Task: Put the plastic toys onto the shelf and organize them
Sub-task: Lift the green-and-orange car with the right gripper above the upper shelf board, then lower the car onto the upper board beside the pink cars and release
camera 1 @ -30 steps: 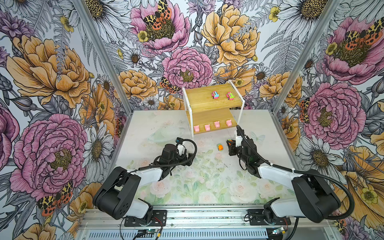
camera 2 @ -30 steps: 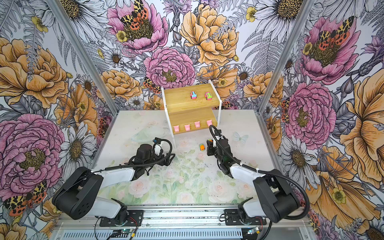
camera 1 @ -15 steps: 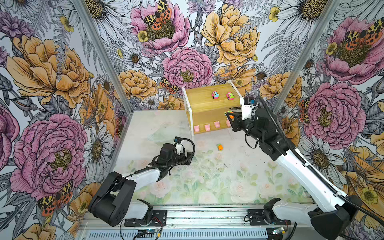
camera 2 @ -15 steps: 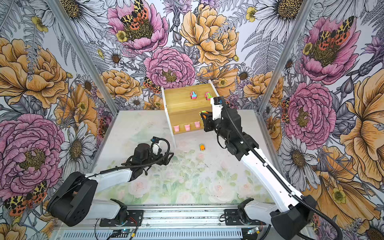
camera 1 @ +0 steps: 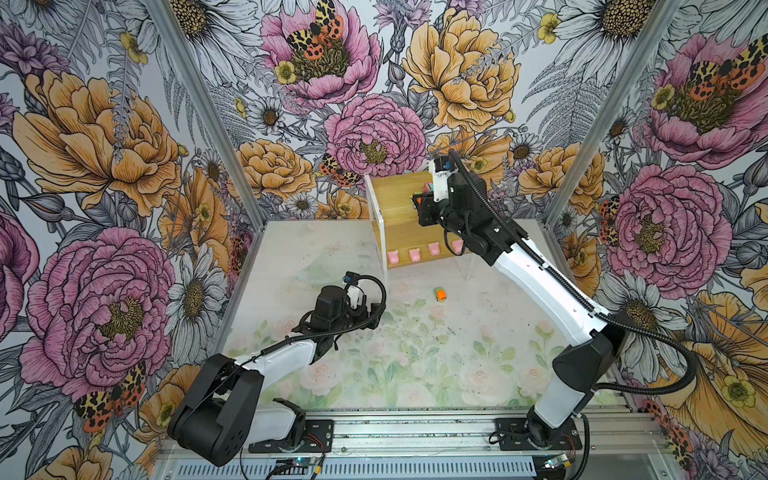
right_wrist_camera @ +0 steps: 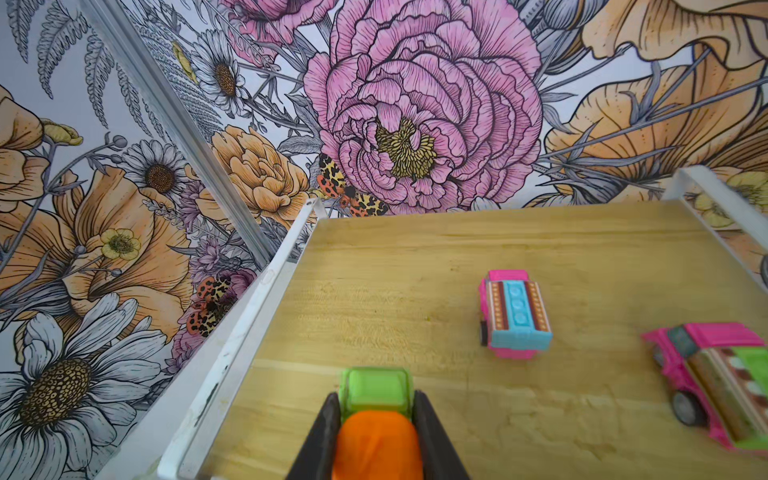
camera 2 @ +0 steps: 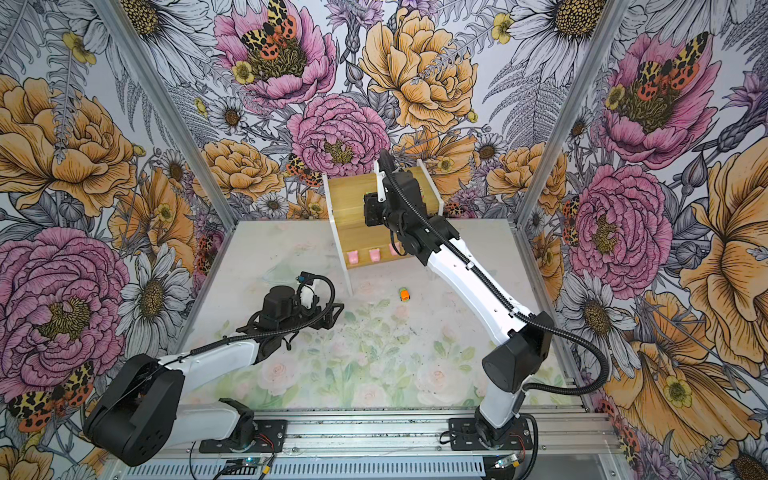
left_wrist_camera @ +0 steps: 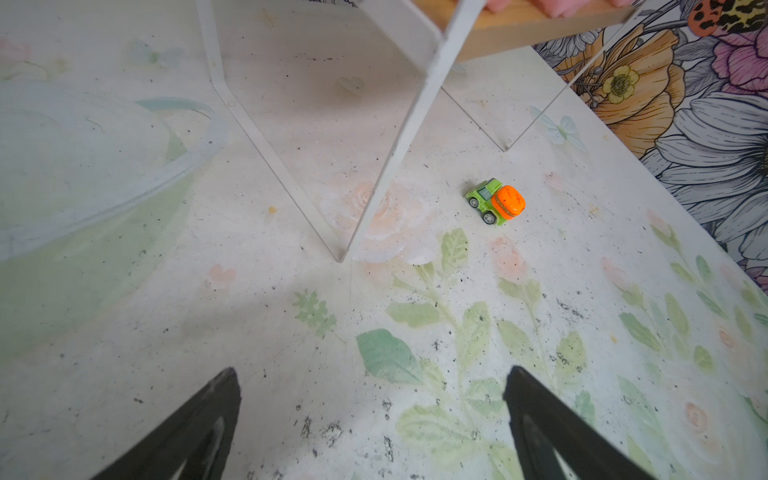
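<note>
My right gripper [right_wrist_camera: 376, 399] is shut on an orange-and-green car [right_wrist_camera: 376, 415] and holds it just above the left front part of the shelf's [right_wrist_camera: 415, 257] top board. Two pink cars stand on that board, one with a blue top [right_wrist_camera: 517, 313] and one with a green top [right_wrist_camera: 723, 382]. In both top views the right gripper [camera 1: 419, 203] hangs over the shelf [camera 1: 390, 195]. Several pale pink figures [camera 1: 414, 254] line the lower board. A second orange-and-green car [camera 1: 439, 294] [left_wrist_camera: 496, 201] lies on the table. My left gripper [left_wrist_camera: 372, 374] is open and empty, low over the table.
A pale green shape is printed on the table top left of the shelf's white legs [left_wrist_camera: 395, 166]. Flowered walls close in the table at the back and on both sides.
The right arm rose from the table with the orange-and-green car and swung back over the shelf's top board. The left arm stayed low and shifted only slightly.
</note>
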`<state>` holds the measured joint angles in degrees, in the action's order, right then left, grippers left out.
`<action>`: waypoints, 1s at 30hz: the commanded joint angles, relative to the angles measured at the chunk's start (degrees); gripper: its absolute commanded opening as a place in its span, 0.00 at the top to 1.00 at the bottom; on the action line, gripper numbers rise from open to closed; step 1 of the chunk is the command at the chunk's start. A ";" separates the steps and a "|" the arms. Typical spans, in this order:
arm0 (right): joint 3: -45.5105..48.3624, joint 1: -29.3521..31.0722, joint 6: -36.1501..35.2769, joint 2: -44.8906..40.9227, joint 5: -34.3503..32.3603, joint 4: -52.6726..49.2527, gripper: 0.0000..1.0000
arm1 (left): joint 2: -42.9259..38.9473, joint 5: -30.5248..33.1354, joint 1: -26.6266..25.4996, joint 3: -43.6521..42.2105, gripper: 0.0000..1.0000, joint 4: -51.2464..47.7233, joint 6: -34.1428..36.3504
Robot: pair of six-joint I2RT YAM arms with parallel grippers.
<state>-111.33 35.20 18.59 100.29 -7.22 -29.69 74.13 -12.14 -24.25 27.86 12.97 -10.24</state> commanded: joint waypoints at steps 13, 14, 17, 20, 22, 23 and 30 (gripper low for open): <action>-17.42 3.38 0.93 9.60 -11.41 -10.30 0.80 | -0.82 -1.61 1.48 0.05 0.01 0.21 0.47; -18.08 3.46 0.95 10.06 -11.41 -10.71 0.80 | -0.91 -1.67 1.46 0.01 0.01 0.21 0.43; -19.72 3.56 0.90 11.38 -11.29 -11.69 0.80 | -1.17 -1.71 1.73 -0.17 0.01 0.21 0.48; -20.15 3.54 0.67 12.15 -11.24 -11.88 0.79 | -1.08 -1.83 1.91 -0.26 0.01 0.22 0.45; -20.24 3.58 0.44 12.62 -11.28 -11.89 0.79 | -1.09 -1.86 2.01 -0.26 0.01 0.30 0.44; -20.32 3.54 0.42 12.73 -11.47 -11.88 0.79 | -1.00 -1.94 2.02 -0.26 0.01 0.23 0.47; -20.51 3.21 0.19 13.57 -12.20 -11.97 0.78 | -1.00 -1.95 2.28 -0.34 0.01 0.50 0.41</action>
<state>-129.71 38.44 18.98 113.03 -18.24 -41.43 73.93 -12.78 -22.68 27.83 12.82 -10.26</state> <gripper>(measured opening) 0.272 0.988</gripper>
